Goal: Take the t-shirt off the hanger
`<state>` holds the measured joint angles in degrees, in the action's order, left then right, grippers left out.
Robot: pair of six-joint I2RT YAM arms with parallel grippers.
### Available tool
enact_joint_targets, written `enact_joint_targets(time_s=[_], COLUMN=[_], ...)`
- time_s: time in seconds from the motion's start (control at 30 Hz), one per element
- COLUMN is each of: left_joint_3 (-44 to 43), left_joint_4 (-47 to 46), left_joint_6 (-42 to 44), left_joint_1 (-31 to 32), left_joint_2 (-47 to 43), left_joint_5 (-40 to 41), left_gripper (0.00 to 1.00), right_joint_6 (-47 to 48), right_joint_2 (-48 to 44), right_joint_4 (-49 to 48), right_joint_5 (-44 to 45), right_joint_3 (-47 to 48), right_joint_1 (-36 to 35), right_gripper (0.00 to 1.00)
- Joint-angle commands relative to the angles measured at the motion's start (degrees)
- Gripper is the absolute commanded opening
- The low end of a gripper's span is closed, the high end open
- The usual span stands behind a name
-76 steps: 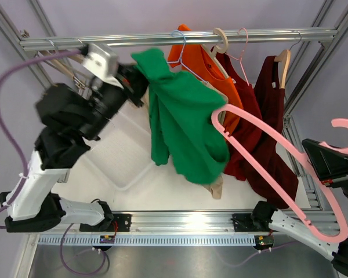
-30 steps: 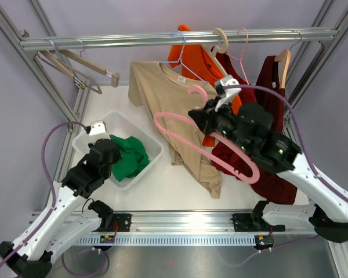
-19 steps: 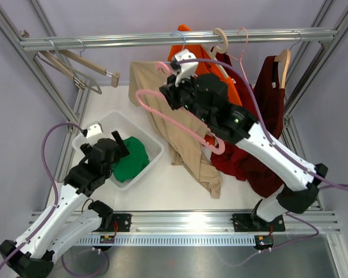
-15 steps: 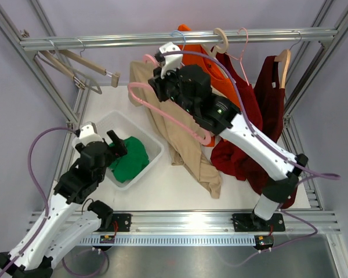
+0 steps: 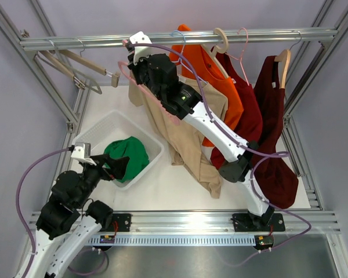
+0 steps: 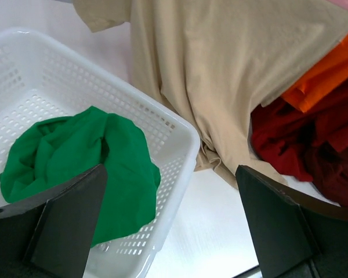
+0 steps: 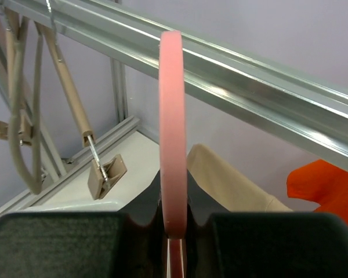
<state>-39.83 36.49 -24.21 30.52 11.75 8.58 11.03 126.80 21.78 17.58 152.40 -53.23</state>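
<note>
The green t-shirt (image 5: pixel 127 157) lies crumpled in the white basket (image 5: pixel 95 130), off any hanger. My left gripper (image 5: pixel 111 167) hovers over the basket's near corner, open and empty. In the left wrist view the green t-shirt (image 6: pixel 75 162) sits ahead of the wide-apart dark fingers (image 6: pixel 64 226), and the basket (image 6: pixel 180 145) rim runs between them. My right gripper (image 5: pixel 133 69) is raised to the rail's left part, shut on the bare pink hanger (image 5: pixel 125 70). In the right wrist view the pink hanger (image 7: pixel 173 133) stands edge-on, pinched in my right gripper (image 7: pixel 174 231), just in front of the rail (image 7: pixel 249 75).
A beige shirt (image 5: pixel 180 127), an orange one (image 5: pixel 220 87) and dark red garments (image 5: pixel 267 116) hang from the metal rail (image 5: pixel 267 36). Empty wooden hangers (image 5: pixel 75 63) hang at the rail's left end. Frame posts stand at both sides.
My left gripper opened, let go of the green t-shirt in the basket and drew back toward the near edge. My right arm swung the pink hanger up and left to the rail.
</note>
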Motion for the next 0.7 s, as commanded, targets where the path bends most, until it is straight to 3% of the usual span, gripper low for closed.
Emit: enact_joint_targets(time_s=[0.0,0.23,0.67], left_joint_3=[0.4,1.1,1.2], left_joint_4=[-3.4,-4.1,-4.5], left_joint_6=[2.5,2.3,2.7], left_joint_1=[-0.1,-0.1,-0.5], left_joint_2=[-3.9,-3.6,-3.1], left_joint_5=[-4.9,-8.2,-10.2], left_gripper=[0.99,0.99,0.99], right_joint_6=[3.6,4.5,-2.6], right_joint_2=[1.8,5.4,10.5], right_joint_4=[-8.1,-16.4,-20.2], right_joint_5=[1.8,1.9,-1.7], right_joint_3=[4.0,6.7,8.2], right_joint_1=[1.6,3.0,5.9], right_gripper=[0.00,0.00,0.00])
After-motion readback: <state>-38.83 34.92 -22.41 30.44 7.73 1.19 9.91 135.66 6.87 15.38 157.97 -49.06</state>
